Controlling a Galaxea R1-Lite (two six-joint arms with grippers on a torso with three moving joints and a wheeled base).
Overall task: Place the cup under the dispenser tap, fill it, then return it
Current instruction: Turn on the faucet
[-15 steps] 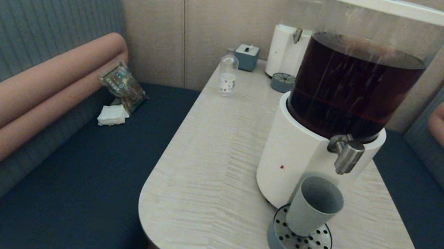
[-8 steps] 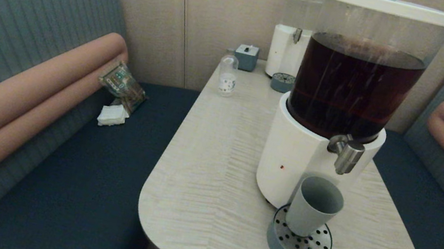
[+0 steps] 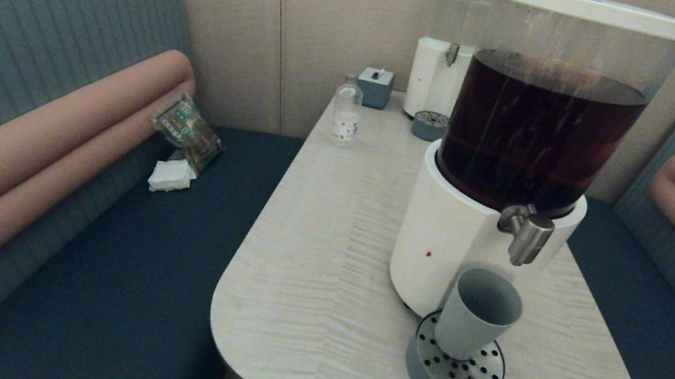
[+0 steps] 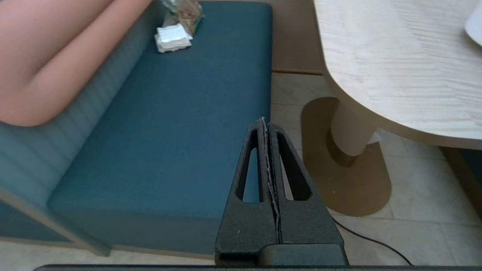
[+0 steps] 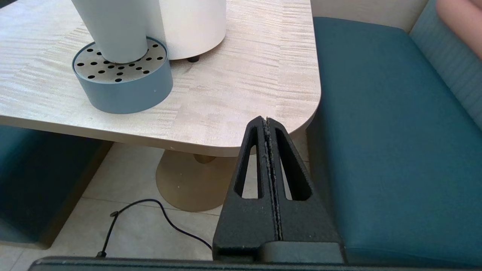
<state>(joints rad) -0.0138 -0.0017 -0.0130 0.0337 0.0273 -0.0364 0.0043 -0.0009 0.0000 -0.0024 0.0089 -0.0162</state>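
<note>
On the drip tray (image 3: 452, 376), near right of the tabletop (image 3: 323, 270): the cup (image 3: 477, 313), upright, empty, just below the dispenser tap (image 3: 527, 233). Below the tabletop edge, both parked: left gripper (image 4: 266, 128) and right gripper (image 5: 266, 126), fingers pressed together, holding nothing. Best to approach with the right, fingers opened wide first, keeping clear of the white base (image 3: 447, 237). Far off: small bottle (image 3: 346, 112), second dispenser (image 3: 446, 56).
</note>
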